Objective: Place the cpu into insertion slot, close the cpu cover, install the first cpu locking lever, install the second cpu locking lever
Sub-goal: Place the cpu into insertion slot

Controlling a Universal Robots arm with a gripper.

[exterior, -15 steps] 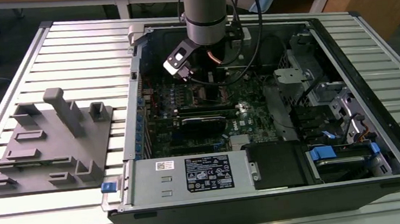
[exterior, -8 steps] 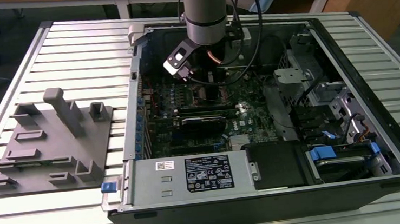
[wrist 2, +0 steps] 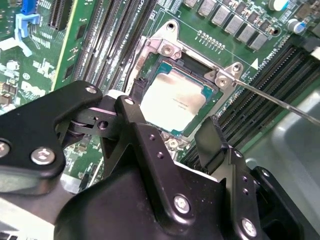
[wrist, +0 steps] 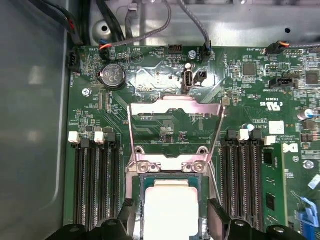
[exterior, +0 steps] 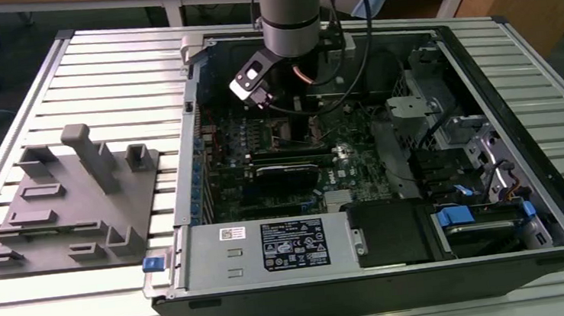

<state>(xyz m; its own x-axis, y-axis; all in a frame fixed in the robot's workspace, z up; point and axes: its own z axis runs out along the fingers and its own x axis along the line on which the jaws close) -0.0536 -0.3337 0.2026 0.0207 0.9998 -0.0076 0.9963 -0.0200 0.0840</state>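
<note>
**Over the slot (wrist: 137, 207), gripper (wrist: 171, 220) spread wide, cpu (wrist: 171, 212) seated**

Exterior view: one arm (exterior: 288, 19) reaches straight down into one open case (exterior: 274, 300). The case lies on its side on the slatted counter (exterior: 100, 66), so the board faces up and can be worked from above. One grey fixture (exterior: 72, 207) sits on the counter at the exterior view's left. It is just beside the case and well apart from the arm.

Second wrist view: the one cpu (wrist 2: 175, 100) lies flat in the slot (wrist 2: 159, 50), silver top up and square with the rim. The gripper (wrist 2: 170, 110) hangs over it with its two black fingers (wrist 2: 137, 125) spread wide, one on each side of the chip. Neither appears to touch the chip, so I judge it released rather than held. One thin lever (wrist 2: 280, 101) juts out from a corner of the slot. By my reading it is unlatched, which would leave the cover free.

First wrist view: the one cover (wrist: 175, 106) stands swung up off the slot on its hinge. Board shows through its square window, and the chip is left open from above. The cover is not yet closed. Two banks of memory sockets (wrist: 97, 185) flank the slot, and one coin cell (wrist: 112, 76) sits beyond the cover.
</note>
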